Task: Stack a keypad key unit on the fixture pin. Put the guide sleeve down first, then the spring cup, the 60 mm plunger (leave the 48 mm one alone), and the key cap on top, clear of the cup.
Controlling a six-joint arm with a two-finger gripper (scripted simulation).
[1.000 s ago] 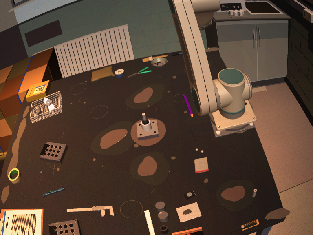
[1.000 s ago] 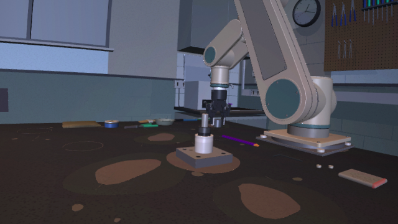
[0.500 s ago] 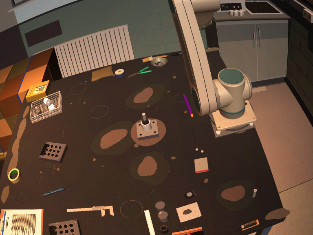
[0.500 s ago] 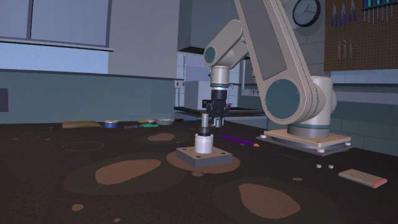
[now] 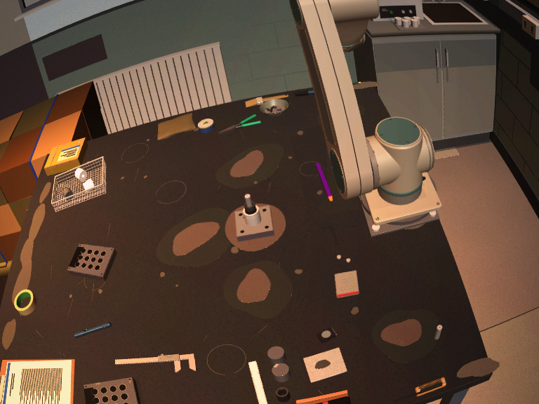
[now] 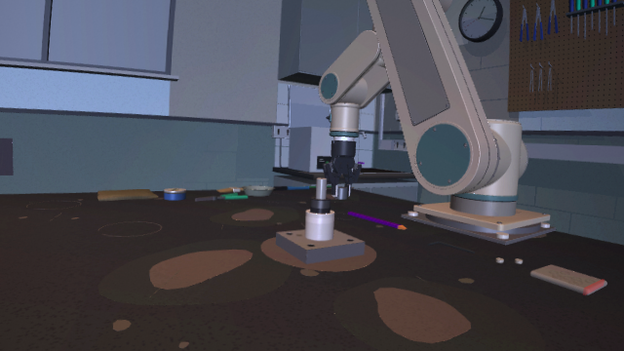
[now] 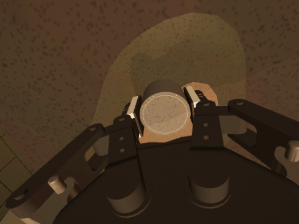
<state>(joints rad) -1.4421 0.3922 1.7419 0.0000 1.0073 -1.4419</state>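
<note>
At the table's middle the grey fixture plate [image 5: 255, 227] [image 6: 320, 245] carries the white guide sleeve [image 5: 251, 216] [image 6: 319, 224], with the dark spring cup [image 6: 320, 205] on it and a grey plunger [image 5: 248, 201] [image 6: 321, 187] standing upright out of the cup. A second, shorter plunger [image 5: 438, 332] stands near the table's right front corner. Behind the fixture, over a brown patch of the table, a grey round key cap [image 7: 164, 112] [image 6: 342, 192] sits between the fingers of my gripper [image 7: 163, 110] [image 6: 341, 191]. The gripper is closed on the key cap.
The purple pencil [image 5: 324, 181] [image 6: 376, 220] lies just right of the gripper, before the arm's base [image 5: 402, 204]. Two grey discs [image 5: 278, 363] and a black ring [image 5: 282, 393] sit at the near edge. A wire basket [image 5: 79, 183] and hole blocks [image 5: 92, 260] occupy the left side.
</note>
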